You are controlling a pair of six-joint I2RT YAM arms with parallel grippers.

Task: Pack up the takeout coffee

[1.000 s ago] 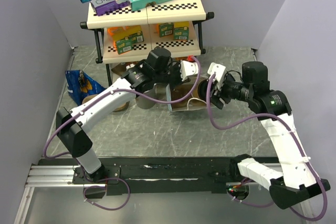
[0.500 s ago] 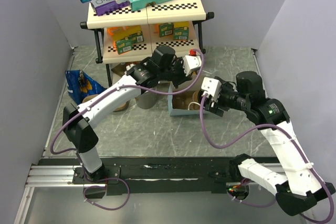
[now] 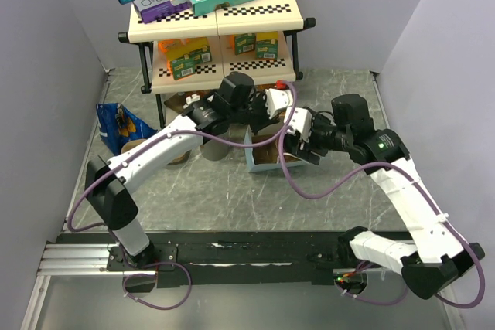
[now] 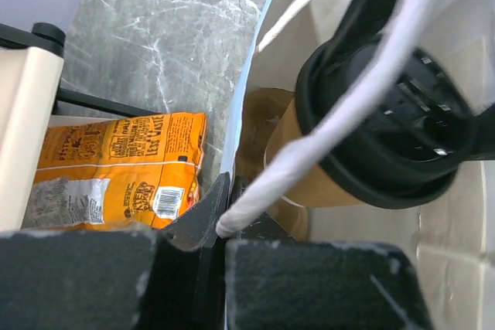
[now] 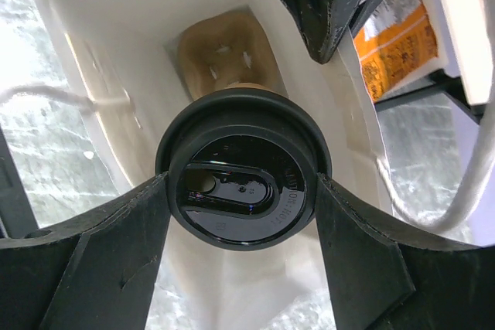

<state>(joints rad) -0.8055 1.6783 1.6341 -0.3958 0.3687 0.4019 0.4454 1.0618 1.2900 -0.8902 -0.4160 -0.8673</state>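
1. takeout coffee (image 4: pixel 309 185): tan cup with the black lid (image 5: pixel 241 195) on, sitting inside the mouth of the white paper bag (image 5: pixel 116 36), with bag walls on both sides of it.
2. right gripper (image 5: pixel 242 183): clamped on the cup just under the lid, one of its fingers (image 5: pixel 108 245) on each side, and reaching into the bag from above.
3. pulp carrier (image 5: pixel 224 56): brown, at the bottom of the bag, directly below the cup (can't tell whether the cup base touches it).
4. left gripper (image 4: pixel 223 226): at the bag's rim, jaws pinched together on the bag wall. The end of the white rope handle (image 4: pixel 340 83) meets the rim right at the fingertips, and the rope runs across the lid in the left wrist view.
5. The bag stands upright on the marble table (image 3: pixel 232 191), and both arms converge on it.
6. orange snack bag (image 4: pixel 116 168): outside the bag, just beside its wall, lying under the shelf.
7. shelf rack (image 3: pixel 216 17): behind the bag on the far side, cream tiers loaded with small boxes.
8. blue packet (image 3: pixel 120 125): well to the left of the bag, near the left wall.
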